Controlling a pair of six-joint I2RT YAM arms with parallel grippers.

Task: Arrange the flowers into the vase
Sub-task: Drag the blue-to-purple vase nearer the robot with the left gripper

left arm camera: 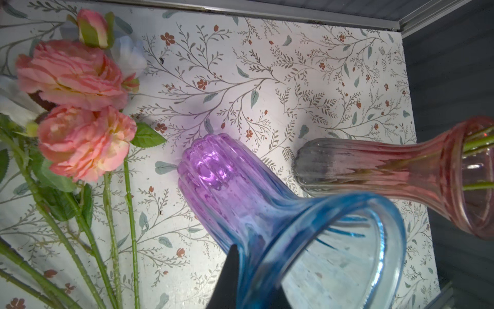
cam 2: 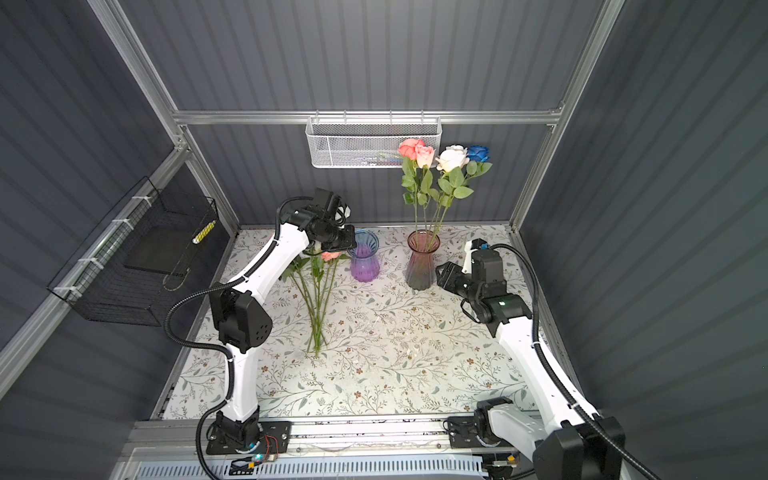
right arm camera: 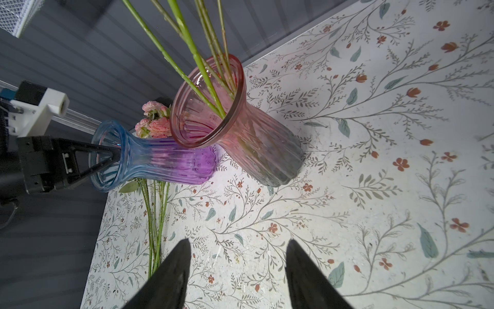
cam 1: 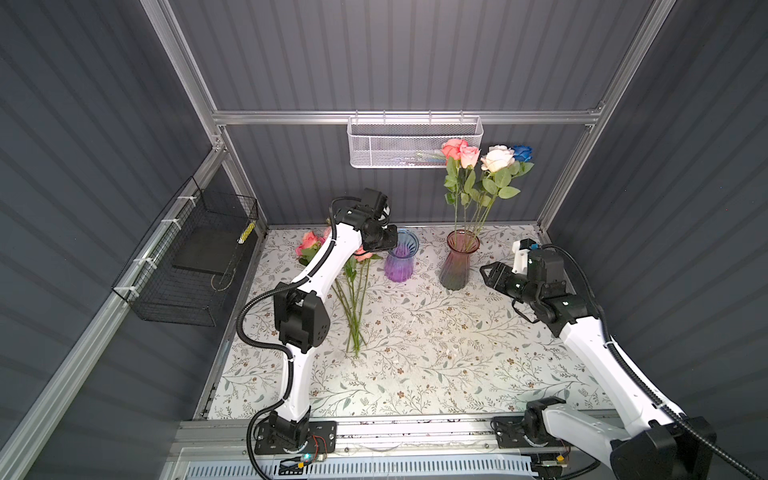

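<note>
Pinching the rim of the blue vase (right arm camera: pixel 160 160) with my left pincer (right arm camera: pixel 116 154): one finger inside the mouth, one outside, narrow on the glass. The vase stands near the back edge of the table (cam 1: pixel 436 353). The pink vase (right arm camera: pixel 254 139) is beside it, apart, with a gap between them. My right pincer (right arm camera: pixel 238 242) is held partly wide and empty, just beside the pink vase and near the table's right edge. Five flowers (cam 1: pixel 496 160) stand in the pink vase, heads high against the back wall. The other flowers (left arm camera: pixel 80 139) lie flat left of the blue vase under my left arm, stems toward the front. The middle and front of the table are open.
</note>
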